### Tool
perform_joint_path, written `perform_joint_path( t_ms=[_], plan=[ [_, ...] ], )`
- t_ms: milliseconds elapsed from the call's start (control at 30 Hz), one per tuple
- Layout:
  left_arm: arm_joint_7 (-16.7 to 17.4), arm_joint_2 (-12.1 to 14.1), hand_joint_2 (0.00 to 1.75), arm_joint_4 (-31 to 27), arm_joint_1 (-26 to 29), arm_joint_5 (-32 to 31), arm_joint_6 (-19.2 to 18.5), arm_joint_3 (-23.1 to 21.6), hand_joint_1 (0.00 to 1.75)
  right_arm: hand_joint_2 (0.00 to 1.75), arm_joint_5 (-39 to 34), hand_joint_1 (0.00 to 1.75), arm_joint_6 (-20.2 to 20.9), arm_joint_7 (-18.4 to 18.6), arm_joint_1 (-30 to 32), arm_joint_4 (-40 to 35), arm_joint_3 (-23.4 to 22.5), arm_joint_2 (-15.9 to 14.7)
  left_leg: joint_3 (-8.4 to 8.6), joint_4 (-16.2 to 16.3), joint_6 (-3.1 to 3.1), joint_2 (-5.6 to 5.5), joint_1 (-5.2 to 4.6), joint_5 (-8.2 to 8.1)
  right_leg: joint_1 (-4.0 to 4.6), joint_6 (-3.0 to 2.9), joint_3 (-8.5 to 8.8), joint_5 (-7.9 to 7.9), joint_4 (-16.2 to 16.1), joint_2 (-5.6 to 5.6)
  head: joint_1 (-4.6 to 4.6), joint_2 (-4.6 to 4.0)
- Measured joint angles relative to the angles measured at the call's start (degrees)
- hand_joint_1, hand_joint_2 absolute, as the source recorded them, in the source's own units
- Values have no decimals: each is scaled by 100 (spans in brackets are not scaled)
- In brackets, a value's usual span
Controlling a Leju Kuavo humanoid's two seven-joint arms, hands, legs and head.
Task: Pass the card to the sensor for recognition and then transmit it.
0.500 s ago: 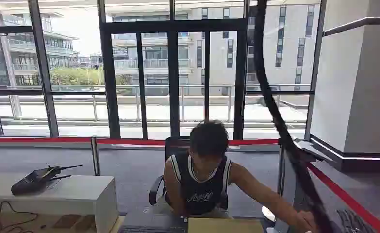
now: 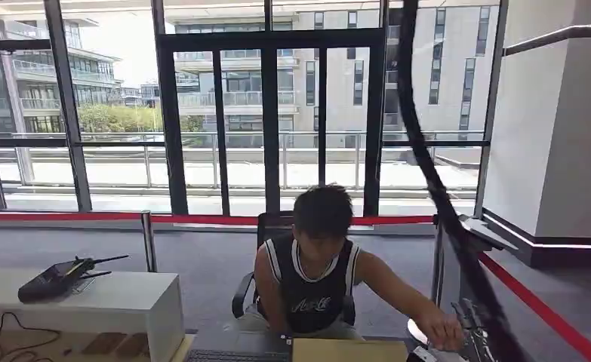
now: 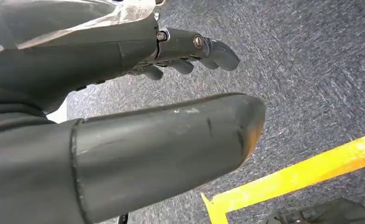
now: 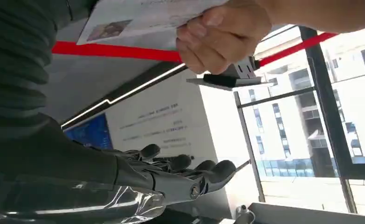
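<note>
- One card (image 4: 143, 16) is being pinched by a person's hand (image 4: 222, 35), just beside the right robot hand (image 4: 171, 175), whose fingers are spreading apart, holding nothing.
- Left robot hand (image 3: 171, 93) is hanging over carpet (image 3: 311, 70), fingers apart, holding nothing.

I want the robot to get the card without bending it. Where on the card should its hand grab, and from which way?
Probably the card's free end, the part sticking out away from the person's hand pinching the other end. It is flat and thin, so the open right hand should close on its two flat faces, coming from the side away from the person's fingers.
</note>
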Motion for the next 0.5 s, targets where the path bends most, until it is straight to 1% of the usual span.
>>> perform_joint_path(
  t_ms=[333,400,433,467,500],
  plan=[
    [-48,2,0,0,5,2,0,-44,0,175,-79,0,-65,52,0,90,271,39,2,1,0,1,0,0,0,0,-1,0,0,0,2,0],
    [-55,2,0,0,6,0,0,-52,0,175,-79,9,-68,55,-1,96,310,39,1,0,0,1,0,0,1,0,-2,0,0,0,2,0],
    [-57,4,0,0,7,-2,0,-68,0,175,-79,26,-68,55,-6,114,334,41,1,0,0,1,0,0,2,0,-2,0,0,0,2,0],
    [-59,4,0,0,10,-2,4,-105,0,175,-83,145,-68,63,-15,135,380,41,0,0,0,1,0,0,2,0,-3,0,0,0,4,0],
    [-59,4,0,-2,14,-2,7,-138,0,175,-85,154,-70,70,-21,153,420,41,1,0,0,1,0,0,2,0,-3,0,0,0,2,0]
  ],
)
